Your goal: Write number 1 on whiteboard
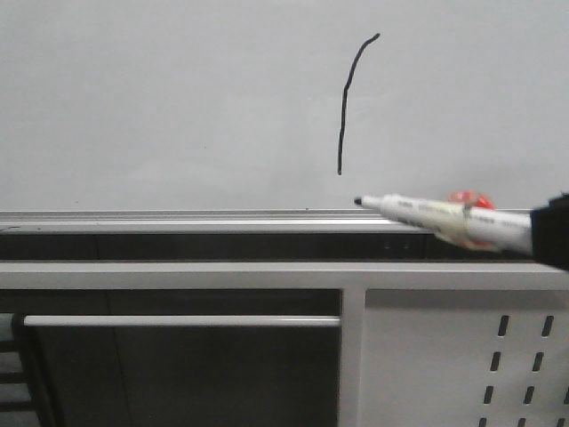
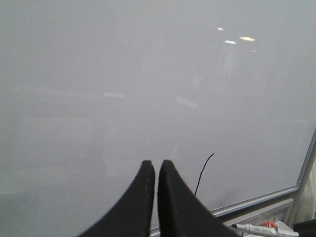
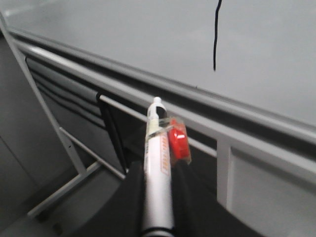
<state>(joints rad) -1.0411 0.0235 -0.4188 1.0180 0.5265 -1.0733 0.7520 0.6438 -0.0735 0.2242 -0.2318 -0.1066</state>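
The number 1 (image 1: 347, 102) is a thin black stroke with a small hook at its top on the whiteboard (image 1: 160, 98). It also shows in the left wrist view (image 2: 203, 173) and the right wrist view (image 3: 216, 34). My right gripper (image 3: 159, 170) is shut on a white marker pen (image 1: 444, 217) with a black tip and a red piece taped to it. The tip sits off the board, just below the stroke, level with the silver edge rail (image 1: 178, 221). My left gripper (image 2: 155, 167) is shut and empty, facing the whiteboard (image 2: 98, 89).
Below the rail is a grey metal frame with a horizontal bar (image 1: 178, 320). A white perforated panel (image 1: 462, 365) fills the lower right. The frame's legs and floor show in the right wrist view (image 3: 54, 148).
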